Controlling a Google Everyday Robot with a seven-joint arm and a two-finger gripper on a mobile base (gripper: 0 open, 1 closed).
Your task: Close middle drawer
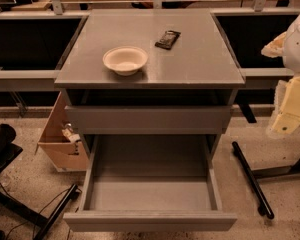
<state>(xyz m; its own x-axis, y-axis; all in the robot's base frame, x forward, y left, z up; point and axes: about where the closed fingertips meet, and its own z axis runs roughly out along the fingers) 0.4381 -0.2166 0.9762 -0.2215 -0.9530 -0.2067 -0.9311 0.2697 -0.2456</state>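
Note:
The middle drawer [150,196] is a wide grey tray with low side walls, pulled far out of the grey cabinet toward me, and it is empty. Its flat handle-less front panel [150,221] is at the bottom of the view. A slimmer grey drawer front [149,119] sits above it, under the cabinet top [190,69]. Anything below the open drawer is hidden. My gripper [286,123] is the pale yellow end of the white arm at the right edge. It hangs to the right of the cabinet, apart from the drawer, touching nothing.
A white bowl [125,60] and a dark snack packet [168,39] lie on the cabinet top. An open cardboard box [60,144] stands on the floor at the left. Black stand legs [252,180] lie at the right, and more black legs [25,209] at the left.

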